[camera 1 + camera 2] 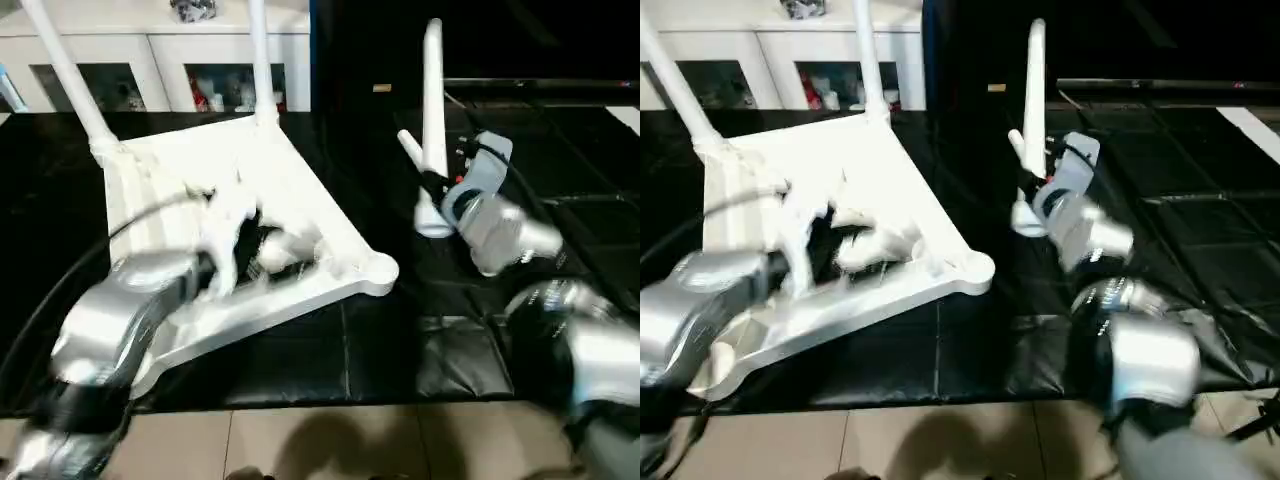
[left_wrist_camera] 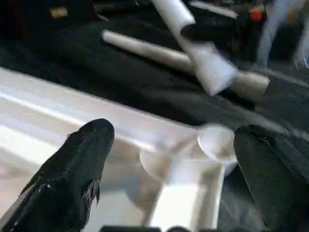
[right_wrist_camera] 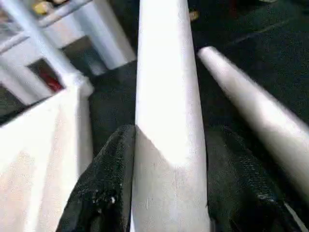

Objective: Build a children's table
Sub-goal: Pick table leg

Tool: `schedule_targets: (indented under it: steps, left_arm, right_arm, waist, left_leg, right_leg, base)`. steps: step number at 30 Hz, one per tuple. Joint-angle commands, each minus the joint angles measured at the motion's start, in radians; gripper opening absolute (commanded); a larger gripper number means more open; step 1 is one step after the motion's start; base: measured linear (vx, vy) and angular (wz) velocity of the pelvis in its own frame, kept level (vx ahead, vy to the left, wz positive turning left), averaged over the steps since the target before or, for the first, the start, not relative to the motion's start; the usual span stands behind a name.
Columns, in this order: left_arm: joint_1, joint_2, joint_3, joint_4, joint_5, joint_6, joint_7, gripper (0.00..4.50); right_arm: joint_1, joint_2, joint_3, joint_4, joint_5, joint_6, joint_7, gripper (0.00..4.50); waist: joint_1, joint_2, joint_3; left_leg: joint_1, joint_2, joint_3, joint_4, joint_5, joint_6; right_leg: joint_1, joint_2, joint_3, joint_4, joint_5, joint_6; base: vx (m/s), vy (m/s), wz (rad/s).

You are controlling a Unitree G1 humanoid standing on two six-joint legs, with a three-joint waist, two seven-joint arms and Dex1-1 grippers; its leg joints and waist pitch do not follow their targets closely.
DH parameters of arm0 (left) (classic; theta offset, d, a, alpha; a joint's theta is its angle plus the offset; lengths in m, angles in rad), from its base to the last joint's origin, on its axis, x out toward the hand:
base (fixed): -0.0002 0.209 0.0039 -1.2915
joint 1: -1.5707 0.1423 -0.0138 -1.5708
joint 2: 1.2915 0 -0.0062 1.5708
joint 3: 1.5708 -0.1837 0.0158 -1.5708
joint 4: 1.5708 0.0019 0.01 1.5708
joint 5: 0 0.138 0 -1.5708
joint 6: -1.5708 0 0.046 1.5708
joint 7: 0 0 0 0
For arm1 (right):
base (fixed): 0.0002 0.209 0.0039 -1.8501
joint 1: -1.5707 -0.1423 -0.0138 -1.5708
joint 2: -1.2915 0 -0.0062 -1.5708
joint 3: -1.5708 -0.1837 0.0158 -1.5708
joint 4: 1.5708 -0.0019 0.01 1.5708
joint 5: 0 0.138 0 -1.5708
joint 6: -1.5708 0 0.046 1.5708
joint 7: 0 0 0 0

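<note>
White plastic tabletop [image 1: 250, 240], inverted, already carries two legs [image 1: 262, 60]; your right gripper [image 1: 432, 185] has its jaws clamped on a third leg [image 1: 433, 110], your left gripper [image 2: 169, 159] hovers, jaws apart, over an unfilled corner socket [image 2: 215, 140], and a fourth leg [image 2: 159, 53] lies beyond.

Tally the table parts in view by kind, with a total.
Tabletop: 1
Legs fitted in the tabletop's far sockets: 2
Leg held in the right claw: 1
Leg lying on the black mat: 1
Total: 5 parts
</note>
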Motion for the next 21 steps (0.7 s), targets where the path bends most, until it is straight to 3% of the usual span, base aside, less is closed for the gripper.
schedule_targets:
  steps: [1,3,5,6,8,9,13,16,17,20,21]
  left_arm:
    - [-0.029,-0.024,0.034,0.039,0.002,-0.013,0.048,4.50]
    - [-0.053,-0.052,0.057,0.060,-0.011,-0.014,0.077,4.50]
    - [-0.108,-0.115,0.116,0.110,-0.057,0.003,0.136,4.50]
    - [-0.131,-0.140,0.139,0.128,-0.083,0.012,0.148,4.50]
    - [-0.146,-0.156,0.152,0.141,-0.097,0.016,0.153,4.50]
    - [-0.170,-0.180,0.174,0.162,-0.125,0.026,0.161,4.50]
    - [-0.263,-0.285,0.264,0.229,-0.248,0.079,0.210,4.50]
    - [-0.272,-0.296,0.276,0.236,-0.260,0.085,0.218,4.50]
    - [-0.304,-0.319,0.289,0.268,-0.288,0.106,0.213,4.50]
    - [-0.318,-0.325,0.287,0.285,-0.289,0.114,0.210,4.50]
    - [-0.322,-0.329,0.280,0.295,-0.289,0.133,0.208,4.50]
  right_arm:
    - [0.018,0.023,-0.017,-0.114,0.055,-0.035,0.025,1.82]
    - [0.048,0.045,-0.004,-0.174,0.063,-0.038,0.035,1.82]
    - [0.104,0.072,0.024,-0.285,0.111,0.069,0.107,1.82]
    - [0.133,0.081,0.041,-0.336,0.132,0.092,0.153,1.82]
    - [0.157,0.088,0.053,-0.377,0.146,0.104,0.180,1.82]
    - [0.187,0.093,0.062,-0.429,0.185,0.148,0.230,1.82]
    - [0.304,0.080,0.109,-0.629,0.337,0.331,0.378,1.82]
    - [0.316,0.077,0.115,-0.653,0.346,0.350,0.383,1.82]
    - [0.357,0.058,0.147,-0.735,0.393,0.422,0.434,1.82]
    - [0.382,0.050,0.166,-0.786,0.417,0.459,0.463,1.82]
    - [0.403,0.045,0.185,-0.820,0.424,0.485,0.474,1.82]
  waist:
    - [0.001,0.004,-0.088]
    - [0.000,0.000,-0.088]
    - [0.003,-0.006,-0.088]
    - [0.005,-0.010,-0.086]
    - [0.009,-0.008,-0.086]
    - [0.009,-0.013,-0.086]
    - [0.021,-0.010,-0.086]
    - [0.027,-0.012,-0.086]
    - [0.029,-0.020,-0.084]
    - [0.036,-0.015,-0.084]
    - [0.035,-0.001,-0.084]
  left_leg:
    - [0.005,0.036,-0.012,-0.060,-0.114,0.044]
    - [0.004,0.037,-0.012,-0.061,-0.103,0.049]
    - [0.004,0.036,-0.011,-0.060,-0.095,0.053]
    - [0.004,0.035,-0.010,-0.061,-0.099,0.061]
    - [0.003,0.036,-0.011,-0.061,-0.096,0.066]
    - [0.003,0.037,-0.011,-0.062,-0.094,0.069]
    - [0.002,0.038,-0.012,-0.061,-0.088,0.081]
    - [0.002,0.038,-0.014,-0.062,-0.088,0.073]
    - [0.003,0.032,-0.009,-0.061,-0.089,0.071]
    - [0.002,0.038,-0.014,-0.064,-0.083,0.073]
    - [0.002,0.038,-0.016,-0.064,-0.086,0.064]
  right_leg:
    - [0.069,-0.072,0.062,-0.062,-0.162,-0.172]
    - [0.069,-0.073,0.061,-0.063,-0.157,-0.178]
    - [0.070,-0.073,0.061,-0.063,-0.160,-0.176]
    - [0.072,-0.073,0.061,-0.068,-0.176,-0.170]
    - [0.072,-0.076,0.061,-0.071,-0.196,-0.160]
    - [0.071,-0.076,0.061,-0.072,-0.205,-0.159]
    - [0.073,-0.076,0.060,-0.079,-0.215,-0.145]
    - [0.073,-0.079,0.059,-0.081,-0.238,-0.137]
    - [0.072,-0.077,0.059,-0.089,-0.279,-0.112]
    - [0.070,-0.077,0.060,-0.088,-0.279,-0.090]
    - [0.069,-0.078,0.058,-0.088,-0.281,-0.091]
  base:
    - [0.000,0.000,0.00]
    - [0.000,0.000,0.00]
    - [0.000,0.000,0.00]
    - [0.000,0.000,0.00]
    - [0.000,0.000,0.00]
    - [0.000,0.000,0.00]
    - [0.000,0.000,0.00]
    - [0.000,0.000,0.00]
    - [0.000,0.000,0.00]
    - [0.000,0.000,0.00]
    - [0.000,0.000,0.00]
